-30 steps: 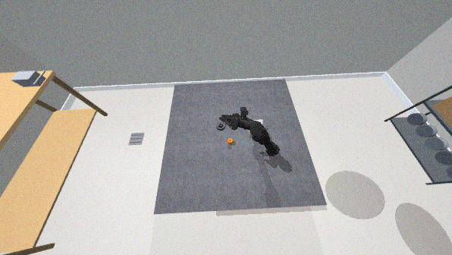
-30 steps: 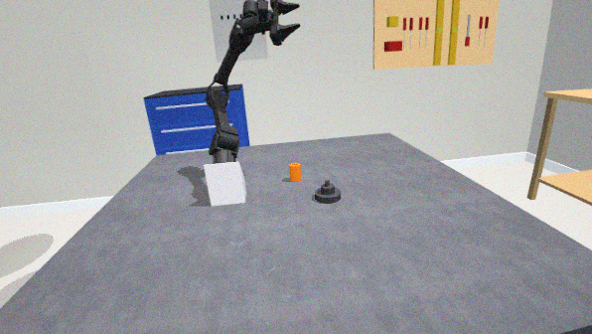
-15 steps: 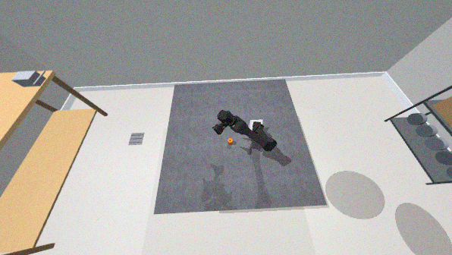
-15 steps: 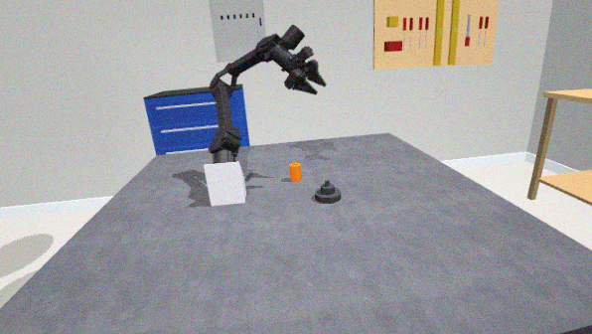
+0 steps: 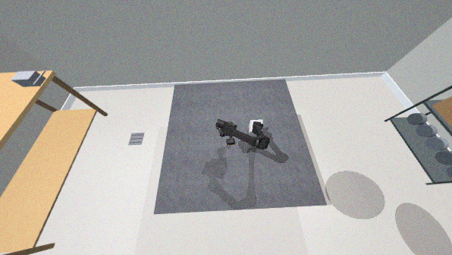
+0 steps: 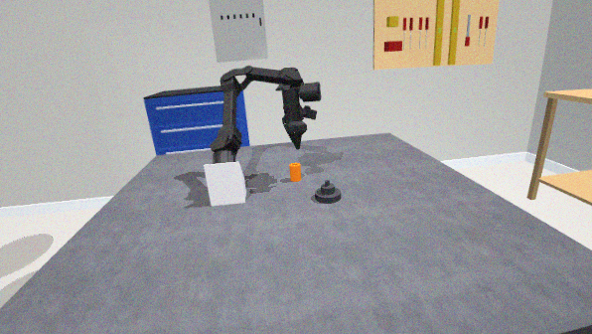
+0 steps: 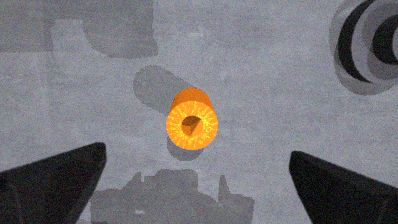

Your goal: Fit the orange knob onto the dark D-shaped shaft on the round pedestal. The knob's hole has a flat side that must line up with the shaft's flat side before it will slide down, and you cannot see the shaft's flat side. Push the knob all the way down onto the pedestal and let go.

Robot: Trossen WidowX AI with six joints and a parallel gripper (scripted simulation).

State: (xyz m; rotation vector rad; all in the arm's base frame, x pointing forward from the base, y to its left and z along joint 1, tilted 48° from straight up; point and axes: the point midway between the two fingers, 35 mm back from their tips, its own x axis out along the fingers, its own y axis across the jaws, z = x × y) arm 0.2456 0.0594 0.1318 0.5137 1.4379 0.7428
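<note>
The orange knob (image 6: 295, 172) (image 7: 192, 109) stands upright on the dark table top. Its open hole faces up, with a slanting edge at the hole's lower right in the wrist view. The round dark pedestal (image 6: 328, 196) (image 7: 362, 45) stands to the knob's right, cut off by the wrist view's right edge. Its short shaft (image 6: 327, 183) points up; its flat side cannot be made out. My gripper (image 6: 298, 147) (image 7: 199, 155) is open and empty, pointing down above the knob, with a fingertip on either side in the wrist view. In the top view the arm hides knob and pedestal.
A white block (image 5: 252, 126) (image 6: 224, 184) stands in front of the arm's base in the exterior view, left of the knob. The table top (image 5: 189, 102) (image 6: 298, 268) carries the arm's shadows. A blue drawer cabinet (image 6: 186, 119) stands behind the table.
</note>
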